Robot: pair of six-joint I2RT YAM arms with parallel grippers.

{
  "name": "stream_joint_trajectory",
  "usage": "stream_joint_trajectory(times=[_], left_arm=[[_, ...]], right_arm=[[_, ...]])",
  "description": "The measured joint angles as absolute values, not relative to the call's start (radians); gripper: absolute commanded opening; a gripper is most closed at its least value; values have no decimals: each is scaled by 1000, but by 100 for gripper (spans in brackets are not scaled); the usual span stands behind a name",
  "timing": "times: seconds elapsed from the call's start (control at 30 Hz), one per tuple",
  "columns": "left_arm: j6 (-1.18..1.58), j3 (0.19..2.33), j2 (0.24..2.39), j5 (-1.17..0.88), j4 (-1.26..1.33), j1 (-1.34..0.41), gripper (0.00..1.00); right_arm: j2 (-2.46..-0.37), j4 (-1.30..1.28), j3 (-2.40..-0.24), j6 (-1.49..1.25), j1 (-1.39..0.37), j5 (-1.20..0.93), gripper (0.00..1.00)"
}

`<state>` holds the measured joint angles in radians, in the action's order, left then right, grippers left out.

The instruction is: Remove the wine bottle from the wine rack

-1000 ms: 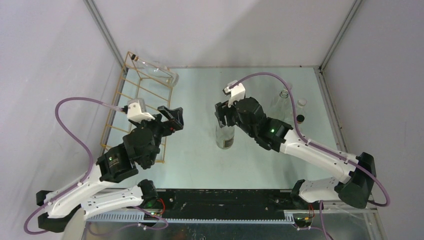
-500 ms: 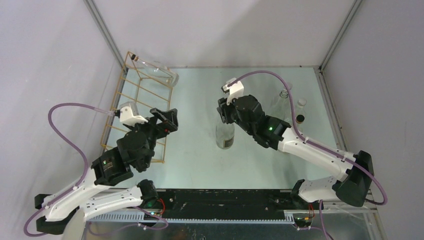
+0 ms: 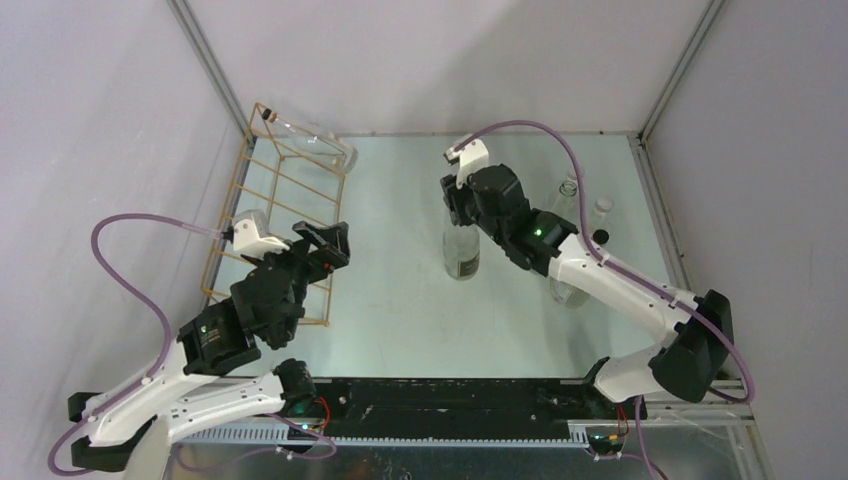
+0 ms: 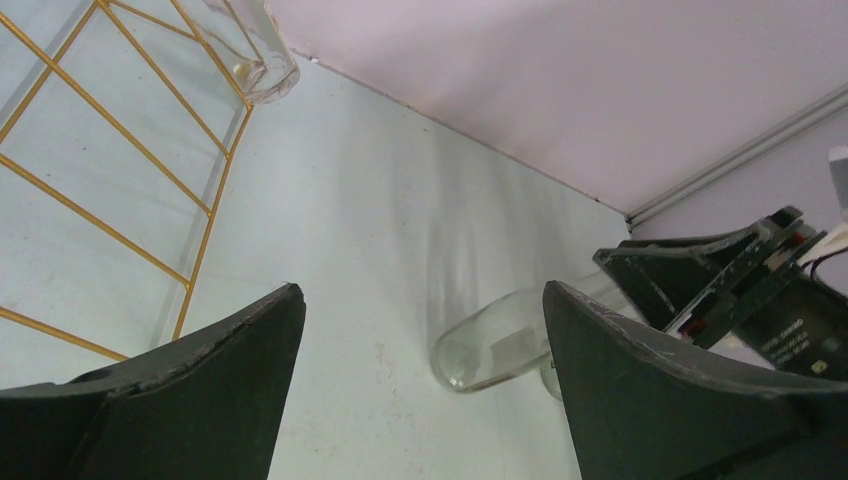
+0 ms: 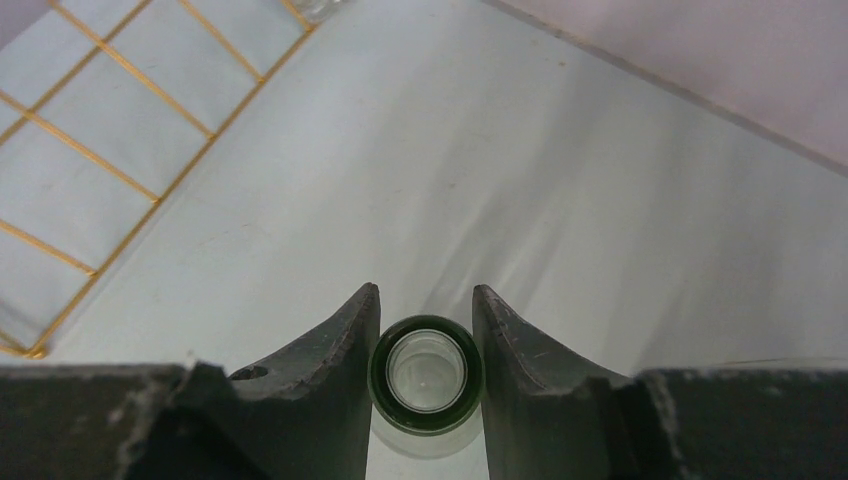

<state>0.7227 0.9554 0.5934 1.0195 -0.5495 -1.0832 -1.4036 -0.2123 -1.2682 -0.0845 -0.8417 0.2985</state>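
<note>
The right tool (image 5: 425, 300) is clenched on the wine bottle (image 5: 426, 372), one finger on either side of the dark-ringed neck just below the open mouth. The bottle stands upright around the middle of the bench (image 3: 400, 300), well to the right of the wine rack (image 3: 280, 215) and apart from it. Whether its base rests on the bench or hangs just above it cannot be told.

The rack lies along the left side of the bench, its thin gold rungs laddering from near to far. A second clear bottle (image 3: 318, 143) lies across the rack's far end.

The left tool (image 4: 420, 295) is released and holds nothing, its fingers spread wide. It hovers over the rack's right rail, toward the near end. More clear bottles (image 3: 570, 188) stand at the far right of the bench.
</note>
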Motion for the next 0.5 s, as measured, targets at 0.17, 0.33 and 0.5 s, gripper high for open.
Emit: stream_joint_trajectory(times=[0.17,0.33,0.5], left_arm=[[740,938,572,1028,-574,-1083,95],[756,932,565,1038,-598,-1083,95],[771,931,553,1045,-623,-1083,95]], right_arm=[[-1448,-223,-1314,-42,-771,299,0],[-1498,-232,-1366,-8,-704,298,0],[-1530,-254,-1407,4,-642,288,0]])
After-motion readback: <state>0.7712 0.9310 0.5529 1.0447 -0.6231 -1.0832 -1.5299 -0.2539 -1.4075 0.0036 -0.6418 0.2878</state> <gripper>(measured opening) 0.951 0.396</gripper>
